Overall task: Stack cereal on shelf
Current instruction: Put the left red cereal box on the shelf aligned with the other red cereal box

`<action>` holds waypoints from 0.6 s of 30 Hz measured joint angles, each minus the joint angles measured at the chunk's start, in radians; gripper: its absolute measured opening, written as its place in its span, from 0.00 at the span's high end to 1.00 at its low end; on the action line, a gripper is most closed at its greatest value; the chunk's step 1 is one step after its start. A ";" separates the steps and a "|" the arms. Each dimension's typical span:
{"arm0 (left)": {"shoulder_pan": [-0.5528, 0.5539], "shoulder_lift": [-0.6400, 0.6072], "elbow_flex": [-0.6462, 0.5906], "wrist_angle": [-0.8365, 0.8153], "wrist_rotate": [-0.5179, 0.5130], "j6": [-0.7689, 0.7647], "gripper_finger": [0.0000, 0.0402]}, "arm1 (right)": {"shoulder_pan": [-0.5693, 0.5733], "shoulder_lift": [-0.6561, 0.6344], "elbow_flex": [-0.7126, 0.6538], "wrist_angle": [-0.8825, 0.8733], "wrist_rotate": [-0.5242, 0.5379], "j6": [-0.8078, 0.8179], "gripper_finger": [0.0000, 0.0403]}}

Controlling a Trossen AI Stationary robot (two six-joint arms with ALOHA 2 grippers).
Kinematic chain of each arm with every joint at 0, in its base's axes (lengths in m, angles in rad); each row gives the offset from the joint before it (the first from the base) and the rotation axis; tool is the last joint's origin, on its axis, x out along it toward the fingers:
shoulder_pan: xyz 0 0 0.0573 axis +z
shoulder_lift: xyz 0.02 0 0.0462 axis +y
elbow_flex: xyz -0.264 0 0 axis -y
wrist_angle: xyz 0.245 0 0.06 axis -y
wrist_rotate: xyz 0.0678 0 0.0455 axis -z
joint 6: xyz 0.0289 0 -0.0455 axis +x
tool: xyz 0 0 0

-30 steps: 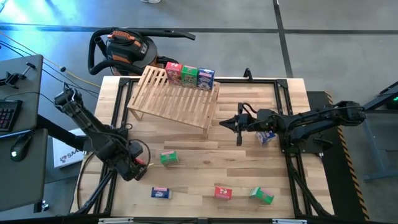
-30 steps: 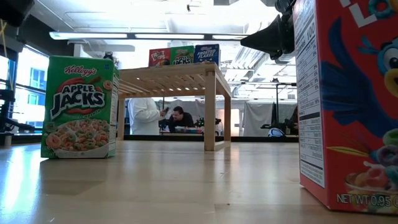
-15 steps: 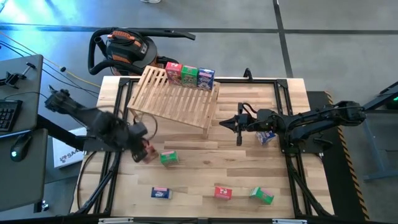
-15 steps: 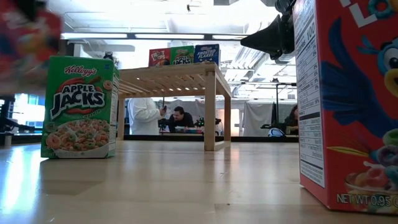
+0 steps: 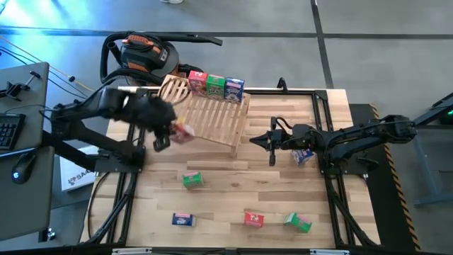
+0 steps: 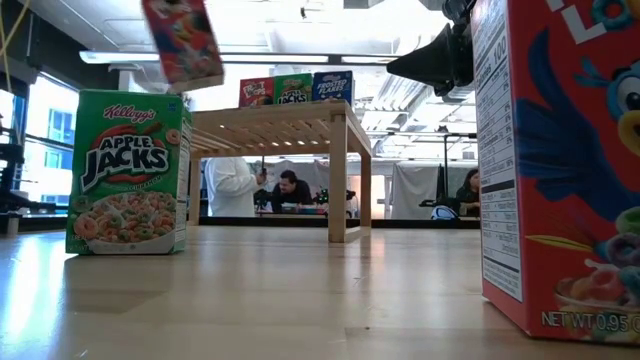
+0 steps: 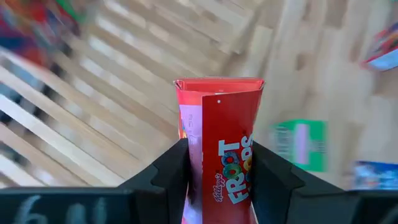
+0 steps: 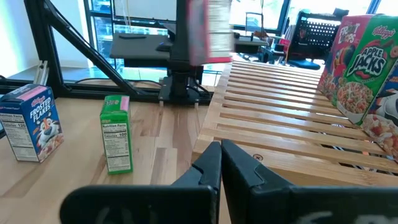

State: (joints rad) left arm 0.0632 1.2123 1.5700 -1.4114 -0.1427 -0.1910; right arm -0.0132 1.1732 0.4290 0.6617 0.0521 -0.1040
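Note:
My left gripper (image 5: 172, 132) is shut on a red Froot Loops box (image 7: 221, 143), held in the air over the near left part of the slatted wooden shelf (image 5: 202, 115). The same box shows high up in the low view (image 6: 182, 40). Three boxes, red (image 5: 197, 83), green (image 5: 215, 86) and blue (image 5: 234, 88), stand along the shelf's far edge. My right gripper (image 5: 271, 146) waits shut to the right of the shelf and holds nothing (image 8: 221, 155). My left gripper pinches the red box between its two fingers (image 7: 177, 171), which lie against the two broad faces below the box's top end (image 7: 217, 87). The box is lifted clear, above the shelf's slats, and its bottom end points away from the gripper.
On the table lie a green box (image 5: 192, 180), a blue box (image 5: 183, 219), a red box (image 5: 254, 219) and a green box (image 5: 298, 222). A blue-and-white box (image 5: 304, 156) sits under the right arm. A vacuum cleaner (image 5: 141, 57) stands beyond the far left corner.
My left gripper has swung quickly from the table's near left part up and toward the far edge, carrying the red box. The box now hangs over the shelf's left part. The right arm has kept still.

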 joint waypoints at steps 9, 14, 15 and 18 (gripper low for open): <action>0.287 0.199 0.142 -0.009 0.082 0.620 0.74 | 0.000 0.000 0.000 0.000 0.000 0.000 1.00; 0.404 0.285 0.174 0.002 0.092 0.775 0.80 | 0.000 0.000 0.000 0.000 0.000 0.000 1.00; 0.420 0.297 0.182 0.002 0.102 0.785 0.81 | 0.000 0.000 0.000 0.000 0.000 0.000 1.00; 0.442 0.324 0.205 0.006 0.117 0.817 0.81 | 0.000 0.000 0.000 0.000 0.000 0.000 1.00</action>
State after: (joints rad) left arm 0.5052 1.5359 1.7751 -1.4058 -0.0255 0.6260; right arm -0.0132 1.1732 0.4290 0.6621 0.0521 -0.1040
